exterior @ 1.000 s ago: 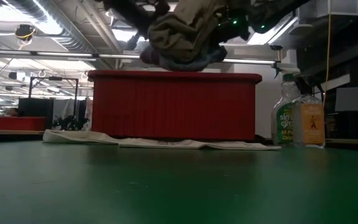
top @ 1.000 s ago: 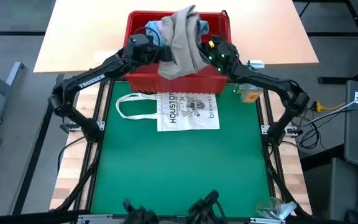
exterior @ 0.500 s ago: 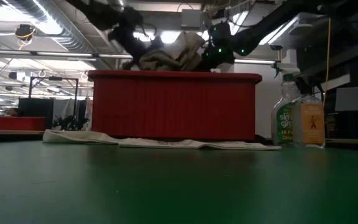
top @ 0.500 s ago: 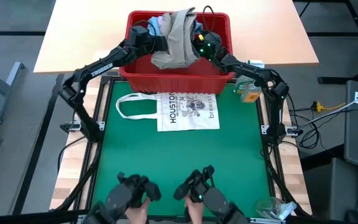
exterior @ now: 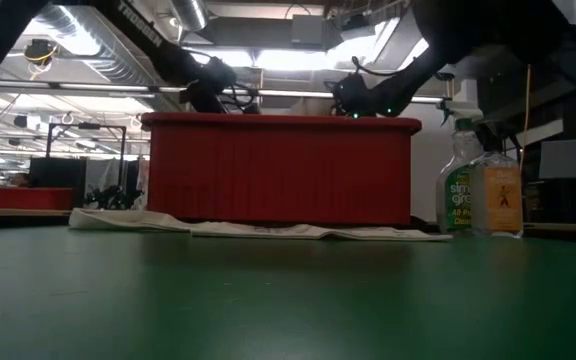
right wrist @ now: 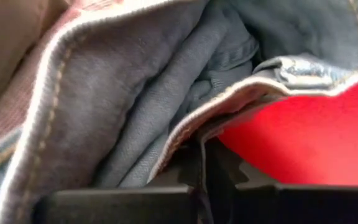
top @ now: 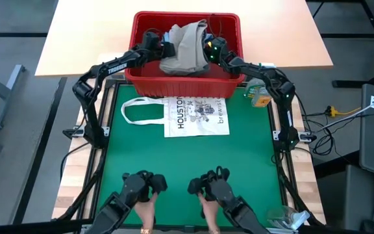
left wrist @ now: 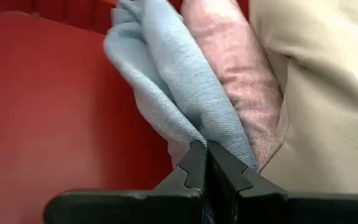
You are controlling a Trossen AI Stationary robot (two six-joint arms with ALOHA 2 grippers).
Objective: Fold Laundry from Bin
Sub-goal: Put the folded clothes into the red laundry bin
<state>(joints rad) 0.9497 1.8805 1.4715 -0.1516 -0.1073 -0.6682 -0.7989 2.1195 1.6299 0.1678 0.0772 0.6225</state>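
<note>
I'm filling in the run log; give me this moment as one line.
left gripper: shut on light blue cloth | right gripper: shut on denim hem | both inside red bin | tote bag flat on mat

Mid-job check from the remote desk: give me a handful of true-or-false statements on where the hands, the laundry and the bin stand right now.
1. Both hands are inside the red bin. True: the left hand and the right hand flank the laundry there.
2. The left hand is open. False: it is shut on a light blue cloth.
3. The white HOUSTON tote bag is in the bin. False: it lies flat on the green mat in front of it.
4. The right hand pinches a denim-like blue hem. True.
5. Spray bottles stand beside the bin. True.
</note>
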